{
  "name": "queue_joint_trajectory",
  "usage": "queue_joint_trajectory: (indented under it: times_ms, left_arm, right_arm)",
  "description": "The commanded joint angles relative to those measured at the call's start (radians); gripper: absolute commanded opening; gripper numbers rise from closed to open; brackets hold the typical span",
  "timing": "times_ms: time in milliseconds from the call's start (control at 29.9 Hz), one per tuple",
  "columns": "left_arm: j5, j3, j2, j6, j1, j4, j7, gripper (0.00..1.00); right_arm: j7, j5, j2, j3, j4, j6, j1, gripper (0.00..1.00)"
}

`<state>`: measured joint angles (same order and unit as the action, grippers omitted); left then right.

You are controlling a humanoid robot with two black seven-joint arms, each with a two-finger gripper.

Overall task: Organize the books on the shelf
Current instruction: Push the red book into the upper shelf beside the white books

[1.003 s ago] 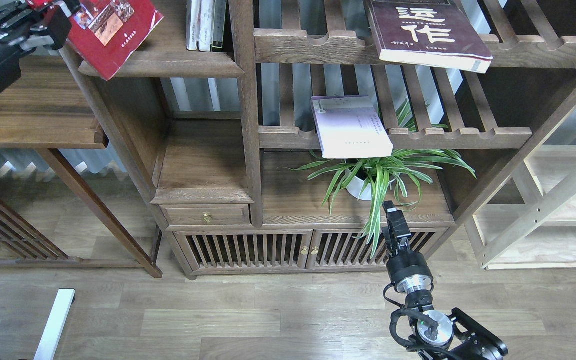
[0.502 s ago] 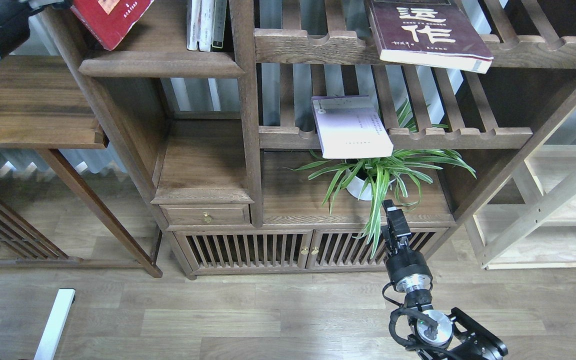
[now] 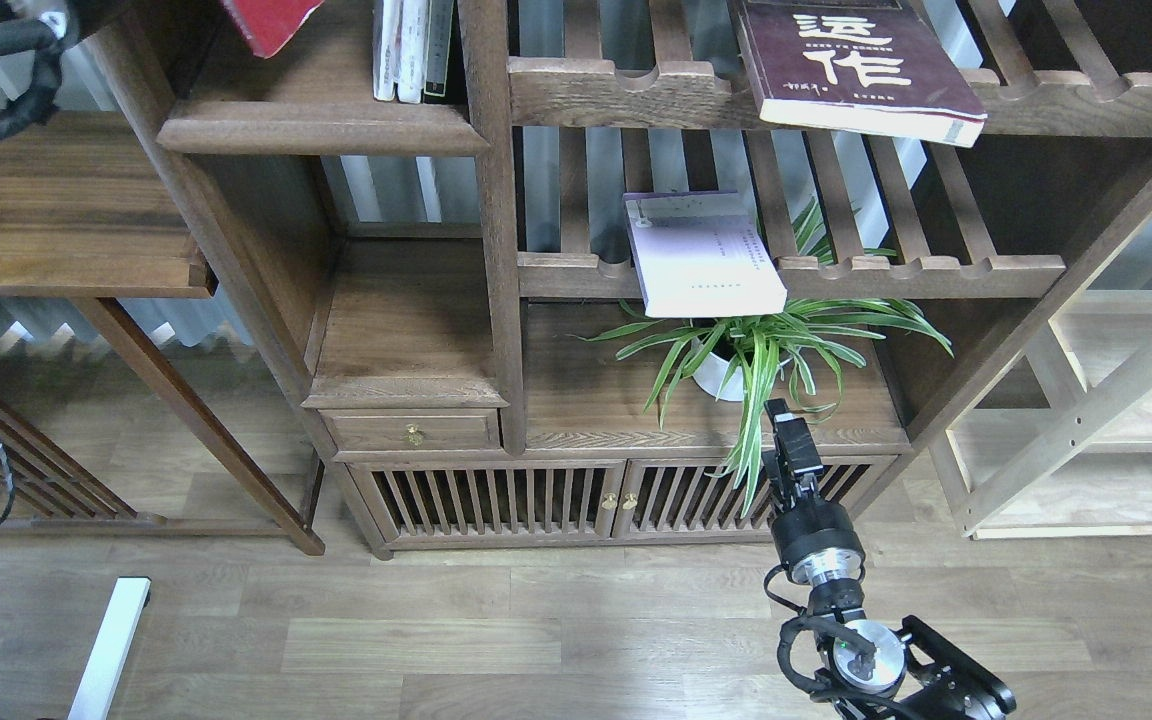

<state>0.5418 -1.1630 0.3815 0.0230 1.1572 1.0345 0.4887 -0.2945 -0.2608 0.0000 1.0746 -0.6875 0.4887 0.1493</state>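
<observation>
1. Where the right gripper (image 3: 786, 432) hangs low before the cabinet, it is seen end-on — jaw state unclear.
2. Lavender book (image 3: 701, 254) lies on the lower slatted rack, overhanging a potted plant (image 3: 748, 350).
3. Maroon book (image 3: 851, 65) lies on the upper rack.
4. Red book (image 3: 268, 20) — only a corner shows, above the shelf (image 3: 321, 125); left gripper's jaws out of frame.

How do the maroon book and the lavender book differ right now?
The maroon book lies on the upper slatted rack; the lavender book lies on the lower slatted rack. The maroon one is dark with big white characters; the lavender one is pale with only small print. Both lie flat, cover up, overhanging their rack's front rail, and neither gripper touches them.
</observation>
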Motion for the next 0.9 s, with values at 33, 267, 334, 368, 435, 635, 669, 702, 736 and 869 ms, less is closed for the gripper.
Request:
queue_joint_trajectory:
  times_ms: [33,267,334,368,435,635,669,702,736,869]
  left_arm:
    - [0.001,0.014,-0.032,-0.005,0.041,-0.066,0.0,0.09]
    - [0.001,0.034,-0.032,0.003,0.047,-0.119,0.0,0.09]
    - [0.0,0.035,-0.035,0.005,0.055,-0.135,0.0,0.09]
    - [0.001,0.034,-0.038,0.005,0.058,-0.142,0.0,0.09]
    - [0.001,0.034,-0.049,0.005,0.068,-0.161,0.0,0.09]
    - [0.001,0.045,-0.069,0.014,0.094,-0.24,0.0,0.09]
    - [0.001,0.052,-0.07,0.015,0.096,-0.244,0.0,0.09]
    - [0.001,0.06,-0.072,0.018,0.096,-0.251,0.0,0.09]
    - [0.001,0.065,-0.072,0.021,0.098,-0.258,0.0,0.09]
    - [0.001,0.083,-0.072,0.044,0.096,-0.286,0.0,0.09]
  right_arm:
    - [0.0,-0.018,0.0,0.002,-0.006,0.0,-0.011,1.0]
    - [0.0,-0.028,-0.002,0.002,-0.014,0.0,-0.023,1.0]
    - [0.0,-0.028,-0.002,0.002,-0.02,0.0,-0.03,1.0]
    - [0.0,-0.028,-0.002,0.001,-0.023,0.0,-0.031,1.0]
    - [0.0,-0.028,-0.002,0.002,-0.032,0.0,-0.039,1.0]
    - [-0.002,-0.029,-0.003,0.004,-0.044,0.0,-0.051,1.0]
    - [-0.002,-0.029,-0.003,0.004,-0.047,0.0,-0.054,1.0]
    - [-0.002,-0.032,-0.003,0.007,-0.05,0.0,-0.059,1.0]
    - [0.0,-0.034,-0.003,0.011,-0.053,0.0,-0.06,1.0]
    - [-0.002,-0.035,-0.003,0.016,-0.056,0.0,-0.066,1.0]
